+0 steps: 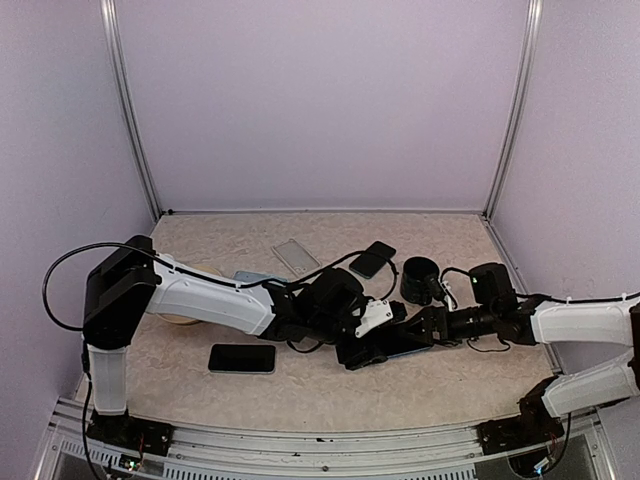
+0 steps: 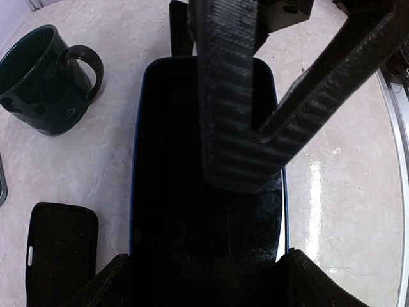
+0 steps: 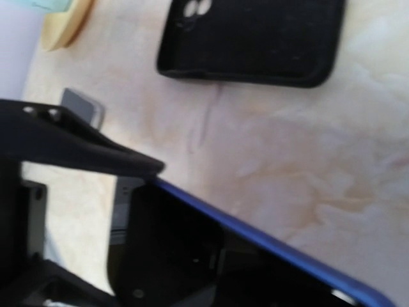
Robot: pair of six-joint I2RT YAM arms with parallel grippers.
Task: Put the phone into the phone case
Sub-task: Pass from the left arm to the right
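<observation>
The blue-edged phone (image 2: 166, 192) lies a little right of the table's (image 1: 330, 385) middle, toward the near side, where the two arms meet. The left gripper (image 1: 365, 348) reaches in from the left and has the phone across its width: in the left wrist view its fingers (image 2: 108, 284) stand fairly wide, one against each long edge, so the phone fills the gap between them. The right gripper (image 1: 415, 328) comes in from the right with its jaws spread wide and nothing held; one of its carbon-weave fingers (image 2: 230, 96) lies over the phone's dark face and the other is behind the phone at its far end, though I cannot tell whether the first one presses on the glass. The black phone case (image 1: 372, 259) lies flat on the far side, apart from the phone, with a dark mug (image 1: 420, 280) just to its right. A clear case (image 1: 295, 257) lies to the left of the black one. A second black phone (image 1: 242, 358) rests on the near left part of the table, in front of the left arm.
</observation>
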